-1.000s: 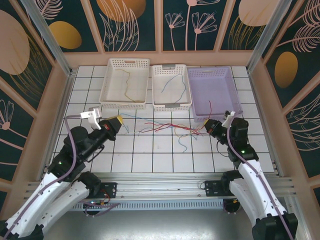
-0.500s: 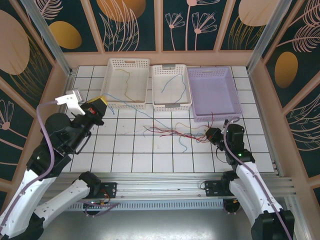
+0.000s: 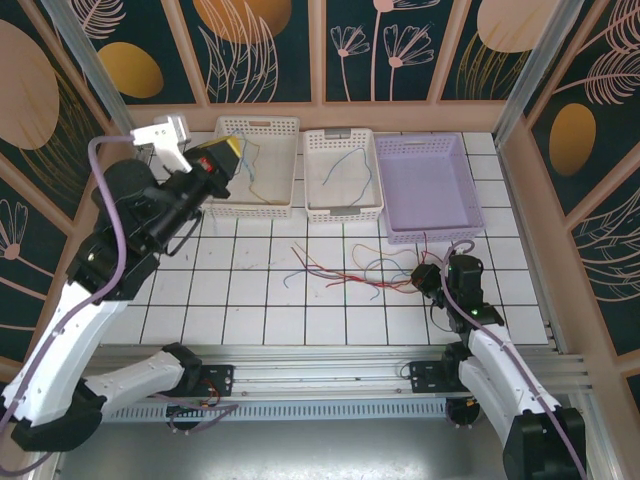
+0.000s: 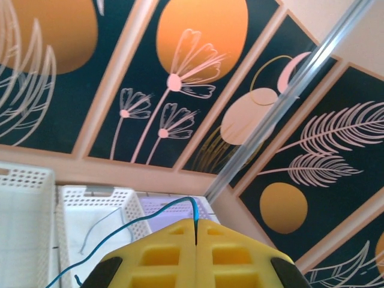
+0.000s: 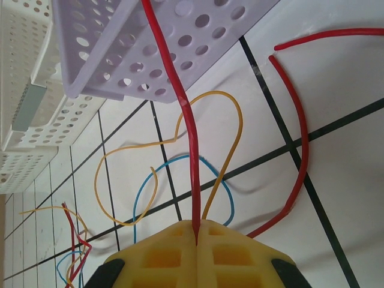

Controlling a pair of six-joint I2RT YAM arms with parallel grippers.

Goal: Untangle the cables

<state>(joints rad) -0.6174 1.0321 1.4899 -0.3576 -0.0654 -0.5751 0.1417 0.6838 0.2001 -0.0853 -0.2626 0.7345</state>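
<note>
The tangled cables (image 3: 340, 268), thin red, yellow and blue wires, lie spread on the white tiles in front of the baskets. My left gripper (image 3: 222, 152) is raised over the left white basket (image 3: 256, 125). Its yellow jaws (image 4: 196, 227) are shut on a blue wire (image 4: 174, 208) that trails down to the left. My right gripper (image 3: 425, 275) sits low at the right end of the tangle. It (image 5: 197, 227) is shut on a red wire (image 5: 180, 102) that runs toward the purple basket (image 5: 198, 36). A yellow wire (image 5: 231, 138) and a blue wire (image 5: 141, 198) loop on the tiles beside it.
Three baskets stand in a row at the back. The left white one holds a yellow-green wire (image 3: 255, 180). The middle white one (image 3: 343, 210) holds a blue wire (image 3: 345, 165). The purple one (image 3: 470, 190) stands on the right. Framed walls enclose the table on three sides.
My left arm rose and swung back from the tiles to over the left basket, carrying the blue wire. My right gripper came down, dragging the red wire; the tangle spread.
</note>
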